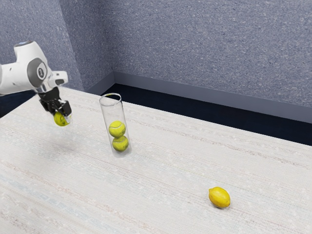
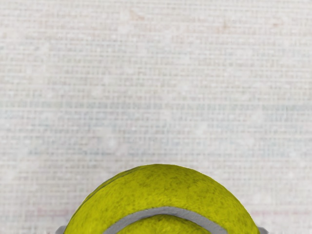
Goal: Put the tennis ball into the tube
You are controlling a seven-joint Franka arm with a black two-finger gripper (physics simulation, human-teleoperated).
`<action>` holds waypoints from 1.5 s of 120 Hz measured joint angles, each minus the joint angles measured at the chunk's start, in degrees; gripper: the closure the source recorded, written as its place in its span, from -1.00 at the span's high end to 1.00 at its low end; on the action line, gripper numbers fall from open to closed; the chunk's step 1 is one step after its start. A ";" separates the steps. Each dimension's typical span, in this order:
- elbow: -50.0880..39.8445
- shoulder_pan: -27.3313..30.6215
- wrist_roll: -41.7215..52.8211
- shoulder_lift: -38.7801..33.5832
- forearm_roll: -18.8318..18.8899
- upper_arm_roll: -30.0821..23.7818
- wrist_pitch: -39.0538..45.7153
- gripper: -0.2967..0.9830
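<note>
Across the pale table (image 1: 165,161) we judge that the carrying step is in hand: our white arm (image 1: 12,78) holds its load well apart from the clear tube (image 1: 105,117), which stands upright and open at the top. The next move, as we see it, calls for us to raise the load above the tube's rim (image 1: 111,96), bring it across until it is centred over the mouth, and only then lower and let go. The mouth looks only a little wider than a ball, so an off-centre release could catch the rim or tip the tube.

Our black tool (image 1: 63,116) is closed about the tennis ball (image 1: 59,120), with its 2 fingertips (image 2: 263,230) against opposite sides. The ball sits low between them, its underside hanging past their ends, and it appears to be well above the table. That low seat should let it enter the mouth ahead of the tool.

Inside the tube are 2 more balls, the upper ball (image 1: 117,128) resting on the lower ball (image 1: 120,144), with room above them. We leave the lemon (image 1: 219,197) alone, well apart from the tube.
</note>
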 joint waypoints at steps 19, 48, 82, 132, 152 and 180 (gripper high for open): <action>0.90 -3.09 -3.48 -11.17 2.65 -1.54 -5.56 -0.02; 15.19 -6.28 -11.74 -8.90 1.14 -4.79 -18.45 -0.01; 17.21 -8.03 -20.43 -7.25 0.04 -8.13 -23.73 0.01; 22.06 -8.92 -28.70 -0.65 0.22 -9.18 -25.06 0.03; 22.06 -8.98 -30.85 -0.61 -0.23 -9.45 -25.27 0.30; 14.16 -11.76 -33.06 -13.80 3.14 -9.46 -23.81 0.46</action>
